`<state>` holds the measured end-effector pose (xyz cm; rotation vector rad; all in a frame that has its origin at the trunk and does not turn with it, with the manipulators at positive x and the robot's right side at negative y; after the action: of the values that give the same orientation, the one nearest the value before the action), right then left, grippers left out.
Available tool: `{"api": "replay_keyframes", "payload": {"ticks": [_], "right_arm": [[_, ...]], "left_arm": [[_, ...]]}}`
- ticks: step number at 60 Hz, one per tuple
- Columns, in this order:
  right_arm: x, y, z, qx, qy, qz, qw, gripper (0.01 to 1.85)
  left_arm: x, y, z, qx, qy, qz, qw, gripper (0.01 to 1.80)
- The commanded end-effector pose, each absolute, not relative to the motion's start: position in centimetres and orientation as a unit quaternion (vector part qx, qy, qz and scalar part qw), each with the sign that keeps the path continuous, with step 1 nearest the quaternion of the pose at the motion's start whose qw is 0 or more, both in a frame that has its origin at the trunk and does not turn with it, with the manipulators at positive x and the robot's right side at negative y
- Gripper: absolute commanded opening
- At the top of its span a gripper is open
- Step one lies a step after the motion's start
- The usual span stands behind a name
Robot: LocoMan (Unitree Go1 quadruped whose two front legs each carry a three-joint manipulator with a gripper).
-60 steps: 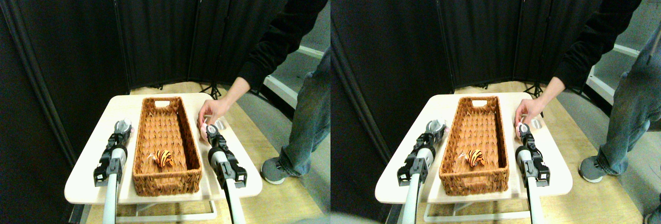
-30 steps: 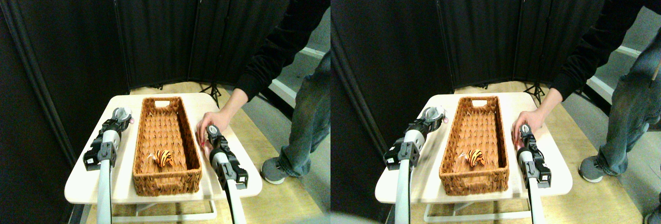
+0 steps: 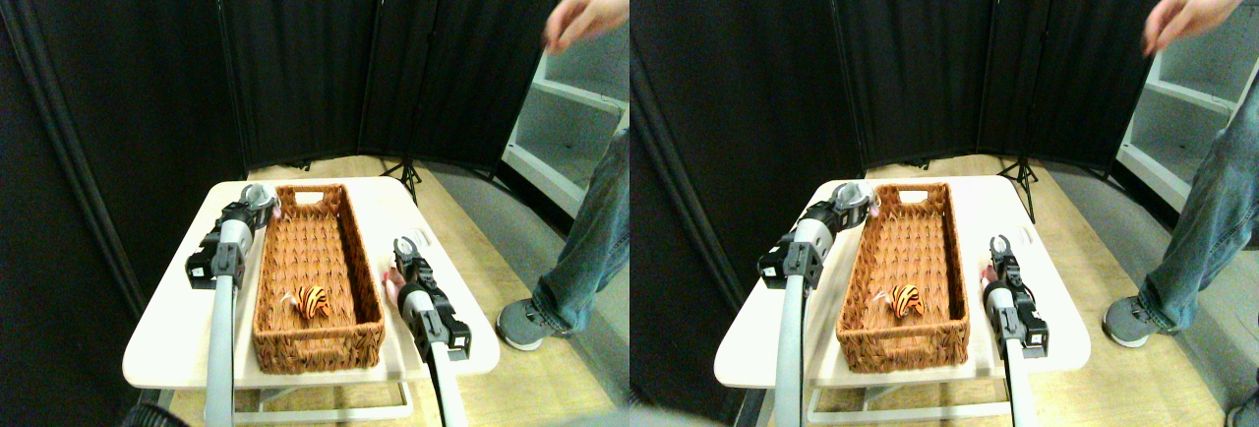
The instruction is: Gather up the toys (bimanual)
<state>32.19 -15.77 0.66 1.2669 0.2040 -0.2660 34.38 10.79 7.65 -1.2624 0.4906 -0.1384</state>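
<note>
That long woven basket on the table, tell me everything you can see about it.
The basket is a long, narrow rectangle of brown wicker with low woven walls and a slot handle cut into its far end wall. It sits flat and open-topped along the middle of a pale table, its length running away from the robot. Inside, near the front, lies one small orange black-striped tiger toy with a small whitish thing just left of it; the rest of its floor is bare. A robot arm extends along each long side.

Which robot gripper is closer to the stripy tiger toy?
The right gripper, just outside the basket beside the tiger toy. The left gripper is up at the basket's far corner.
</note>
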Motion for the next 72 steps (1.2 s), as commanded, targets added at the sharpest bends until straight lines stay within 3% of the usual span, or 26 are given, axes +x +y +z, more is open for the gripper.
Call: {"api": "replay_keyframes", "payload": {"ticks": [1,15,30,36,41,48,59,72], "right_arm": [[32.4,-15.6,1.2,0.591,0.082,-0.108,0.795,0.01],[32.1,-15.6,1.3,0.595,0.082,-0.104,0.792,0.01],[32.0,-16.0,1.6,0.601,0.081,-0.097,0.789,0.01],[32.0,-16.1,1.6,0.598,0.079,-0.092,0.792,0.01],[32.0,-16.0,1.6,0.596,0.08,-0.092,0.794,0.01],[32.0,-16.1,1.5,0.599,0.084,-0.094,0.79,0.01],[32.1,-16.4,1.6,0.592,0.088,-0.088,0.796,0.01],[32.1,-16.5,2.0,0.598,0.091,-0.081,0.792,0.01]], "left_arm": [[34.2,9.1,8.7,-0.602,0.222,-0.086,0.763,0.01],[33.4,5.6,8.8,-0.62,0.237,-0.104,0.74,0.01],[33.3,5.6,7.8,-0.624,0.248,-0.097,0.735,0.01],[33.2,5.5,7.8,-0.624,0.25,-0.096,0.734,0.19],[33.0,5.8,8.0,-0.622,0.259,-0.095,0.733,0.53],[32.8,6.4,8.3,-0.619,0.27,-0.091,0.732,0.75],[32.8,8.6,8.3,-0.611,0.257,-0.088,0.744,0.59],[33.0,13.5,8.2,-0.571,0.218,-0.061,0.789,0.45]]}}
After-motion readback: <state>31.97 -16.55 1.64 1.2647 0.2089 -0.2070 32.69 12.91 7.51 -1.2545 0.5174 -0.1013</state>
